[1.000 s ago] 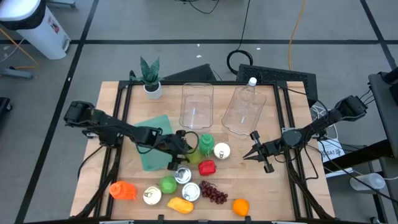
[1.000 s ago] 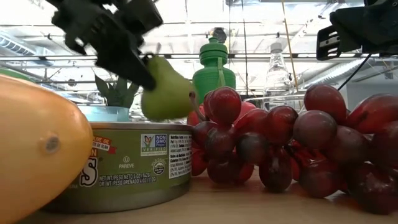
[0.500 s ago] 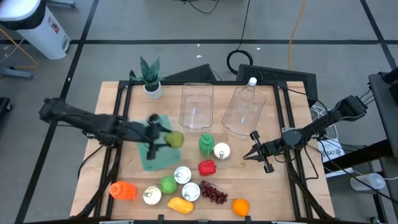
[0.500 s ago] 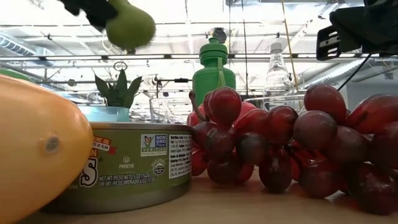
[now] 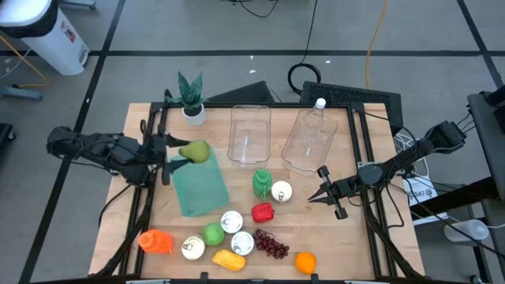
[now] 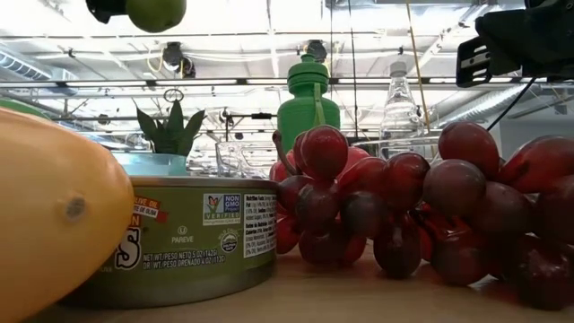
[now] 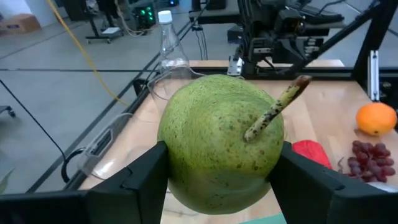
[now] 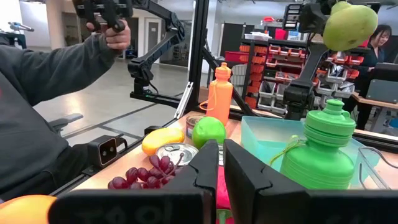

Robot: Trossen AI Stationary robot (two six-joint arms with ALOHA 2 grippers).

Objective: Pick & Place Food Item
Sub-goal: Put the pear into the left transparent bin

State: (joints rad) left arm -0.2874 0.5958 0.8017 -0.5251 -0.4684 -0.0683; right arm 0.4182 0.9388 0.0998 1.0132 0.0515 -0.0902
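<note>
Holding a green pear (image 5: 196,151) in my left gripper (image 5: 175,155), I hang above the teal tray (image 5: 201,189); my right gripper (image 5: 325,192) waits closed, right of the green bottle (image 5: 261,182).

Pale wooden surface (image 5: 355,244), small potted green plant (image 5: 191,98) at its far left corner, two clear plastic containers (image 5: 249,132) beside the plant, teal square tray (image 5: 200,186) nearer, green plastic bottle (image 5: 261,183), red pepper (image 5: 263,211), tins (image 5: 231,222), dark red grapes (image 5: 272,244), round orange (image 5: 305,262) further from the plant.
</note>
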